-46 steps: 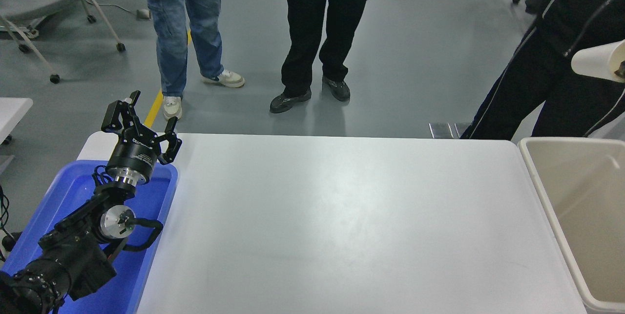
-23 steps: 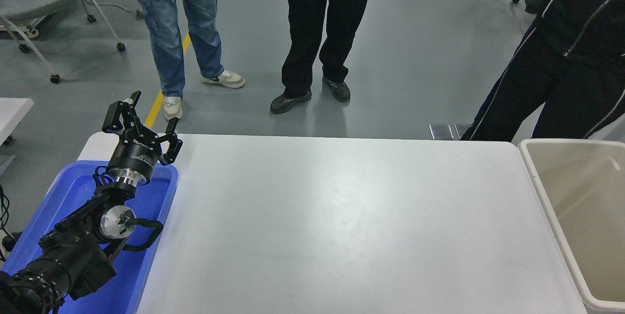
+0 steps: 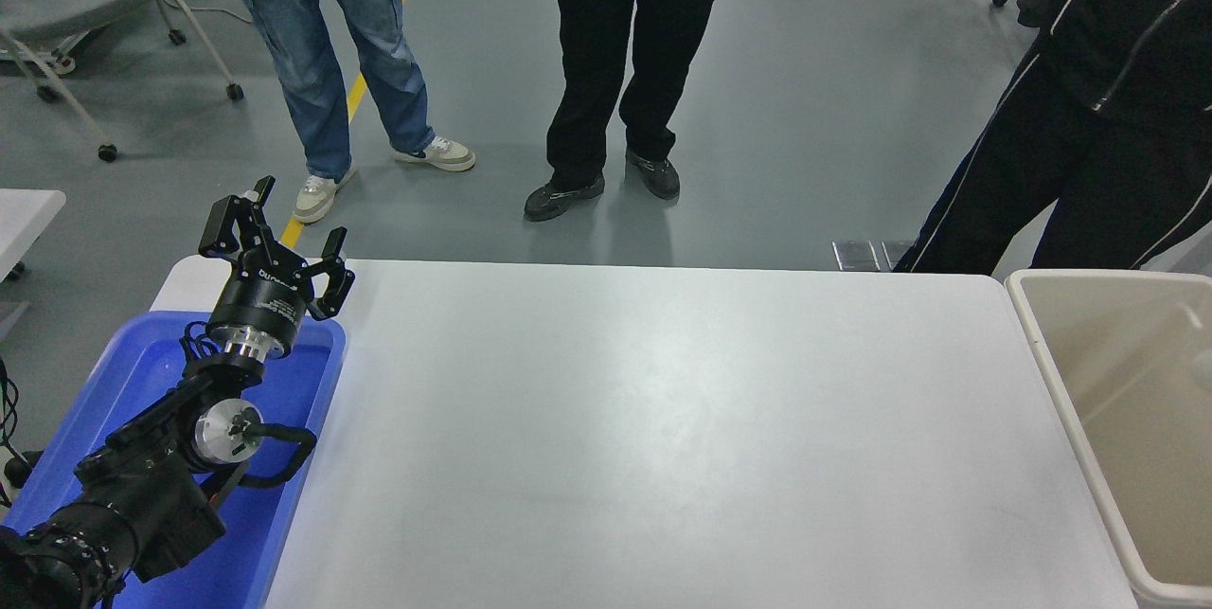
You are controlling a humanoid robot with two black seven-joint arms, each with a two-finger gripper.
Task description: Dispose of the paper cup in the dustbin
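The dustbin [image 3: 1049, 372] sits at the right edge of the frame, lower right, butted against the bench's [image 3: 663, 438] right end. It is a large beige rectangular bin with a thick rounded rim and smooth inner walls, open at the top, partly cut off by the frame. Just a sliver of the paper cup is to be seen, at the right edge of the frame.

Smooth plastic dustbin [image 3: 1042, 358], matt table [image 3: 663, 420]

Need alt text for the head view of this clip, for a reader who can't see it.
A white table with a beige dustbin at its right edge and a blue bin at its left, where the robot's left gripper is parked, open. Only a sliver of the paper cup, at the right edge of the frame, and no right arm is in view. Three people's legs show beyond the far side.
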